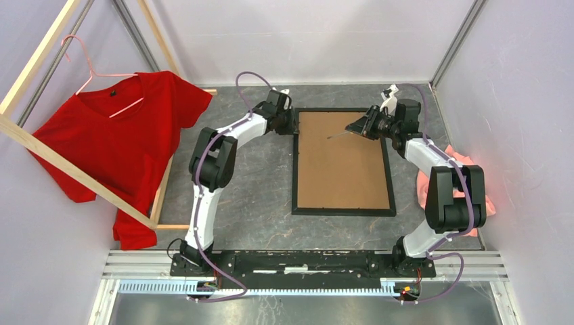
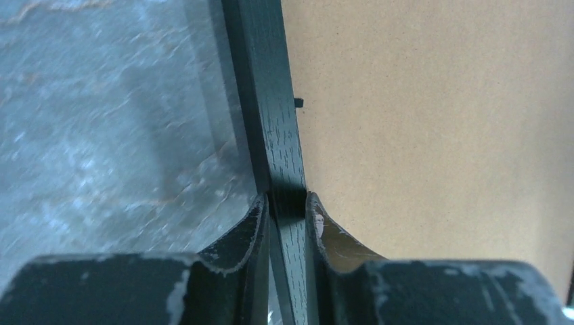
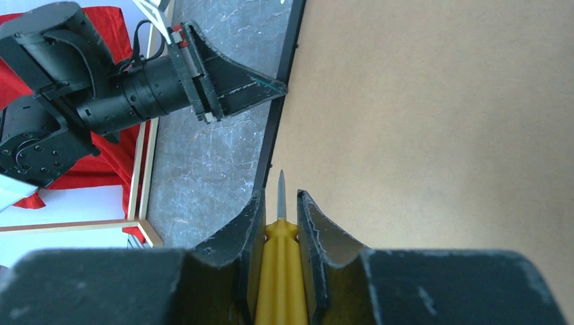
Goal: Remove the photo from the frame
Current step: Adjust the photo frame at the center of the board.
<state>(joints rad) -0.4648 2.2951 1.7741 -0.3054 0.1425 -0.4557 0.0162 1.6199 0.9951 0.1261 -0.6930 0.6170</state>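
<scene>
The black frame [image 1: 344, 211] lies face down mid-table, its brown backing board [image 1: 342, 159] facing up. The photo is hidden beneath that board. My left gripper [image 1: 290, 122] sits at the frame's far left corner. In the left wrist view its jaws [image 2: 288, 203] press on both sides of the black frame rail [image 2: 271, 101]. My right gripper [image 1: 359, 127] hovers over the far right part of the board, shut on a yellow-handled screwdriver [image 3: 281, 271]. Its metal tip points toward the frame's left rail [image 3: 274, 135], near the left gripper [image 3: 271, 87].
A red T-shirt [image 1: 128, 142] hangs on a pink hanger from a pale wooden rack [image 1: 68, 169] at the left. A pink cloth [image 1: 467, 162] lies by the right wall behind the right arm. A small black tab [image 2: 298, 103] sticks out of the rail over the board.
</scene>
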